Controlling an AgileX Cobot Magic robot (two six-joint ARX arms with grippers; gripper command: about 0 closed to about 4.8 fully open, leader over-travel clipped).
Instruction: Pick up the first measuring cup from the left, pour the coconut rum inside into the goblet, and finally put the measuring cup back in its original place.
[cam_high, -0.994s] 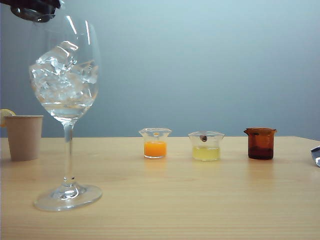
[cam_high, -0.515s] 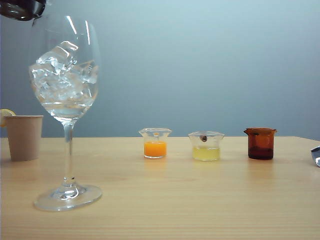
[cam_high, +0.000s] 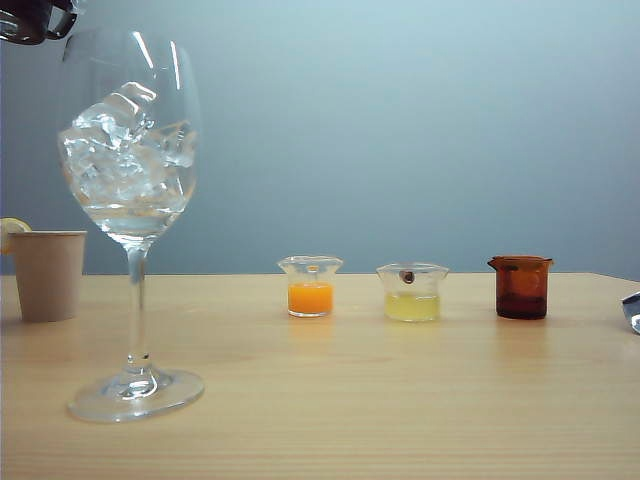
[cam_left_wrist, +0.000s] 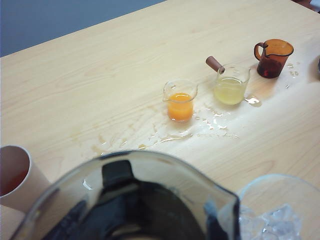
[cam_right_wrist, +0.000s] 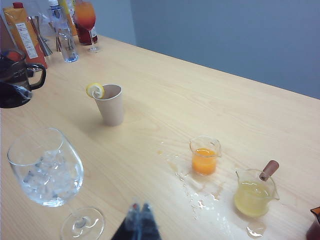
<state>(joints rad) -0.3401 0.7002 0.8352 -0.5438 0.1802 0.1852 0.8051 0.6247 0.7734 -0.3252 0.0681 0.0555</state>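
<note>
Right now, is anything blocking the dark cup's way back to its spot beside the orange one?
Nothing visible. The left gripper holds the first measuring cup high; between paper cup and goblet, only wet table leads to the orange cup.

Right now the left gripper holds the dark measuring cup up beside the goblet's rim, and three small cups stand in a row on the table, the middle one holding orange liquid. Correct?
One detail is off. The middle cup holds pale yellow liquid; the orange cup is the leftmost of the row, as the exterior view shows. The left gripper does hold the dark measuring cup by the goblet.
</note>
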